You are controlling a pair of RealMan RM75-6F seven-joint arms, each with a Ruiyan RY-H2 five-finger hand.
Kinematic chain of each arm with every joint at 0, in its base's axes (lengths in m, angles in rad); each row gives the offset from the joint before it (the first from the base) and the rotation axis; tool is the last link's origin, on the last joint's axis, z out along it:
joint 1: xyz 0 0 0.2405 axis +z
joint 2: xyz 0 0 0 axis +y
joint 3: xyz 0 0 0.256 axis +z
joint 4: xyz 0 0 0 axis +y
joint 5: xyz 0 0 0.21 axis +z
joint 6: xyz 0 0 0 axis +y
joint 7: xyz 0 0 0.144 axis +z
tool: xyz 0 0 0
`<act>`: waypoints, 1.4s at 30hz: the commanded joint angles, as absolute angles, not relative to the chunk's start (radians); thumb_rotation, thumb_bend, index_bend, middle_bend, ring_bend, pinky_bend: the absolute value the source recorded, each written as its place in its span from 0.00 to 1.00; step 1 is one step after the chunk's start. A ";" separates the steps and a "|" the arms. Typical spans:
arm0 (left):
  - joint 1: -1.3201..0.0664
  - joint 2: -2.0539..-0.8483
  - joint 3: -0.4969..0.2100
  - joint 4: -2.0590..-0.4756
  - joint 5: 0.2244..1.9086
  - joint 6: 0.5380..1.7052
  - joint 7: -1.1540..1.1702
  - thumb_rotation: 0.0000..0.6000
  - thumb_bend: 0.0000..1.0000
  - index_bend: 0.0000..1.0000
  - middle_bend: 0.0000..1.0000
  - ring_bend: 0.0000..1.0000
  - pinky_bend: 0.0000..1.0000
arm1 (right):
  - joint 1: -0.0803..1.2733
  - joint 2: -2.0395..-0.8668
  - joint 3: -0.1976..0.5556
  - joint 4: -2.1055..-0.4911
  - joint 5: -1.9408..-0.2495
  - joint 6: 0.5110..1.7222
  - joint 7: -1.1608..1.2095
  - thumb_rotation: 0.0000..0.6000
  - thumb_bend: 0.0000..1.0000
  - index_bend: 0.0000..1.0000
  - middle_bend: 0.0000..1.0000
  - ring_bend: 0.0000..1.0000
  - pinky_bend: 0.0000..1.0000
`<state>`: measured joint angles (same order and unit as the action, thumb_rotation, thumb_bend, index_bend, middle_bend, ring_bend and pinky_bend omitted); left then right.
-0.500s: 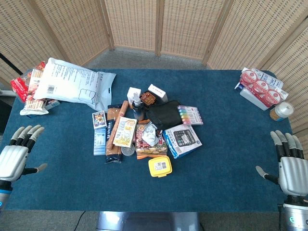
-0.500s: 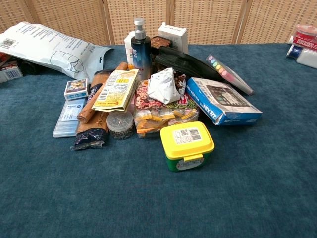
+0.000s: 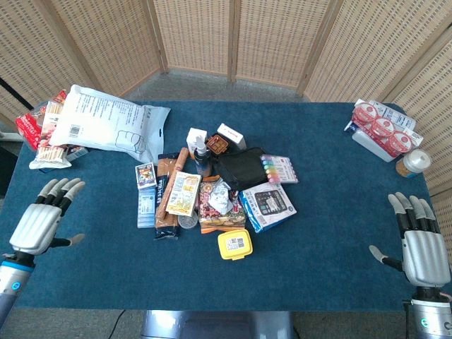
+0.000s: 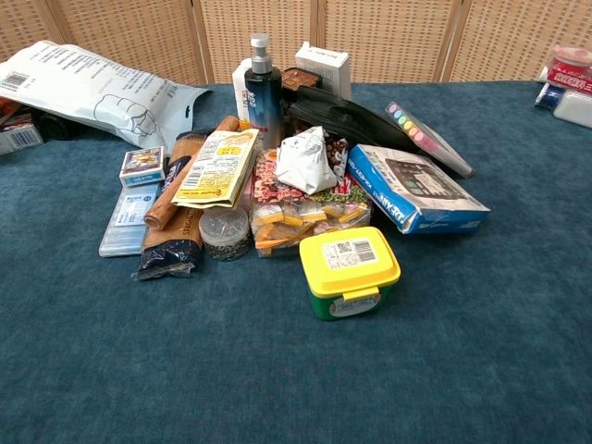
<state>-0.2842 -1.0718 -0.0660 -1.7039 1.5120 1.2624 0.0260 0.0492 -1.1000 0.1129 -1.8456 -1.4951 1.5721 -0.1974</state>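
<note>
Blue surface (image 3: pixel 332 233), seen from above and from the chest. We order the items by size.

The white bag (image 3: pixel 106 123) lies at the far left, resting on snack packs (image 3: pixel 42 131). The cup pack (image 3: pixel 381 127) sits at the far right corner.

The left hand (image 3: pixel 39 226) hovers over the near left edge and the right hand (image 3: pixel 417 247) over the near right edge. Both have their fingers spread and hold nothing. Neither shows in the chest view.

A pile fills the centre, well apart from both hands. It includes a black pouch (image 3: pixel 240 171), a calculator box (image 3: pixel 268 205) and a blue pack (image 3: pixel 146 207), the pile item nearest the left hand. The yellow box (image 3: pixel 234 244) stands alone at the pile's near edge, lid on, label up.

The jar (image 3: pixel 414 162) stands upright just beyond the right hand and is the thing nearest to it.

We judge that no grasp has begun and that both hands are poised at the edges. A reach to the pile would call for a long inward travel. The jar would need only a short forward move and a wrap around its side.
</note>
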 commanded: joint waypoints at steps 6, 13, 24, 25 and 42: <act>-0.495 -1.219 -0.147 -1.605 1.453 1.034 0.085 1.00 0.07 0.00 0.00 0.00 0.00 | 0.045 -1.093 0.110 -1.849 -1.499 1.574 -0.184 1.00 0.00 0.00 0.00 0.00 0.00; -0.601 -1.325 -0.174 -1.531 1.357 0.908 0.167 1.00 0.07 0.00 0.00 0.00 0.00 | 0.046 -1.087 0.114 -1.849 -1.494 1.574 -0.170 1.00 0.00 0.00 0.00 0.00 0.00; -0.721 -1.425 -0.205 -1.497 1.209 0.814 0.293 1.00 0.06 0.00 0.00 0.00 0.00 | 0.045 -1.080 0.114 -1.847 -1.493 1.571 -0.154 1.00 0.00 0.00 0.00 0.00 0.00; -0.729 -1.430 -0.205 -1.497 1.198 0.810 0.307 1.00 0.07 0.00 0.00 0.00 0.00 | 0.046 -1.079 0.115 -1.847 -1.493 1.572 -0.152 1.00 0.00 0.00 0.00 0.00 0.00; -0.883 -1.550 -0.205 -1.431 1.003 0.778 0.492 1.00 0.07 0.08 0.00 0.00 0.03 | 0.039 -1.067 0.110 -1.851 -1.511 1.582 -0.124 1.00 0.00 0.00 0.00 0.00 0.00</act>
<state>-0.8740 -1.5398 -0.2066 -1.4408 1.0098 0.7735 0.4850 0.0390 -1.0680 0.1100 -1.8511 -1.5102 1.5815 -0.1243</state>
